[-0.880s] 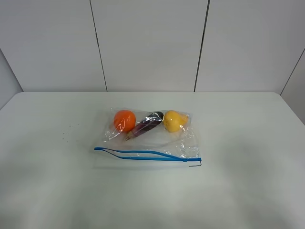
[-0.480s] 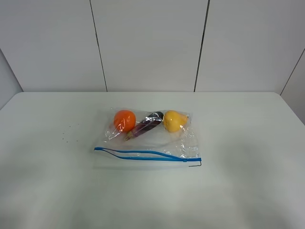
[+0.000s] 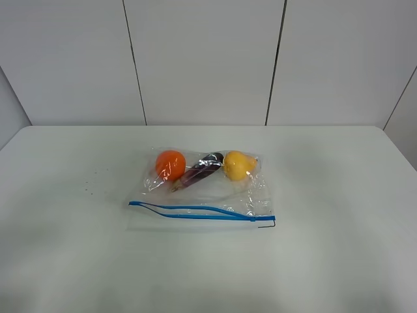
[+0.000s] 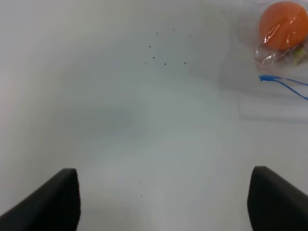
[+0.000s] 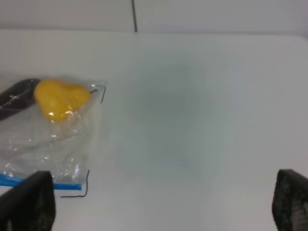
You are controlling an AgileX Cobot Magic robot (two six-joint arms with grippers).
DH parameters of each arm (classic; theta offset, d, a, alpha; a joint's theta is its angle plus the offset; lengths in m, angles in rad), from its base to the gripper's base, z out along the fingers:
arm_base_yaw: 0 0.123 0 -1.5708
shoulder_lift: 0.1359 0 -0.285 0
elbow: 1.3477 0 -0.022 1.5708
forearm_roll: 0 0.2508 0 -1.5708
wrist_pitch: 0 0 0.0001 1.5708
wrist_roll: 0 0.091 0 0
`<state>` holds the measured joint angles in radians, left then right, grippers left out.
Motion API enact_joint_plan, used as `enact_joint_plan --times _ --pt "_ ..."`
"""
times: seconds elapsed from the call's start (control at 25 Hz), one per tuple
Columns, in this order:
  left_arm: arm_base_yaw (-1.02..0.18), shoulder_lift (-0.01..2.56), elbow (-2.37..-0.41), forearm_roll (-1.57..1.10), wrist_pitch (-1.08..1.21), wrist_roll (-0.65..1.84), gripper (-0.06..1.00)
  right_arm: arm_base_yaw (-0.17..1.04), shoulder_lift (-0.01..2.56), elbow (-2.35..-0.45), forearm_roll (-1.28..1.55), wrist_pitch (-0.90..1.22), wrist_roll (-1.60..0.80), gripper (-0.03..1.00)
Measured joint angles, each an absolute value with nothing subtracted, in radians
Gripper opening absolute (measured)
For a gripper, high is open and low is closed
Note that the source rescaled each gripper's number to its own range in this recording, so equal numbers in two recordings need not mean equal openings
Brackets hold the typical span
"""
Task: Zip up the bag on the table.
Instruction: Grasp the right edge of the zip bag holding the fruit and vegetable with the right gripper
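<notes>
The white bench (image 3: pixel 339 215) fills the lower part of the high view. Its far edge runs straight along the foot of a pale panelled wall (image 3: pixel 202 59), its far left corner is rounded, and its right edge slants off the side of the picture. Wide bare surface lies on every side of the one thing on it: broad stretches to the left and right, a band behind up to the wall, and a deep strip in front.

The bag (image 3: pixel 195 195), clear and crinkled, lies flat near the middle of the bench, a little towards the far side. Its blue zipper strip (image 3: pixel 195 214) runs along the near edge. The two blue strands stand apart over most of their length, widest towards the left, and meet near the right end, so the mouth is not closed.

The left pincer (image 4: pixel 163 199) hangs released over bare bench to the left of the bag, its dark fingers (image 4: pixel 53 202) spread to either side of the wrist view with nothing between them. The right pincer (image 5: pixel 160 202) is likewise spread wide and empty-handed, over clear bench to the right of the bag.

Inside, along the far edge of the bag, sit three things in a row: an orange fruit (image 3: pixel 170 164) on the left, a purple eggplant (image 3: pixel 202 169) lying slantwise in the middle, and a yellow pear (image 3: pixel 238 165) on the right, touching the eggplant's tip.

A thin black corner mark (image 3: pixel 267 225) is drawn on the bench just beside the bag's near right corner. A few tiny dark specks (image 3: pixel 88 191) dot the surface well to the left.
</notes>
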<state>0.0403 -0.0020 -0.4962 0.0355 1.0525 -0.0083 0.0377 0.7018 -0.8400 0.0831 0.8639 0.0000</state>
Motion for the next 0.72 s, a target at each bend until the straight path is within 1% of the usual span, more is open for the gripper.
enact_joint_plan --times 0.16,0.28,0.52,0.72 --pt "0.040 -0.002 -0.496 0.036 1.053 -0.008 1.00 0.038 0.962 -0.955 0.151 0.861 -0.047 1.00" --pt "0.040 -0.002 -0.496 0.036 1.053 -0.008 1.00 0.038 1.171 -1.002 0.241 0.859 -0.102 1.00" --pt "0.040 -0.002 -0.496 0.036 1.053 -0.008 1.00 0.038 1.463 -1.018 0.546 0.870 -0.341 1.00" --pt "0.040 -0.002 -0.496 0.036 1.053 -0.008 1.00 0.030 1.631 -1.018 0.725 0.887 -0.532 1.00"
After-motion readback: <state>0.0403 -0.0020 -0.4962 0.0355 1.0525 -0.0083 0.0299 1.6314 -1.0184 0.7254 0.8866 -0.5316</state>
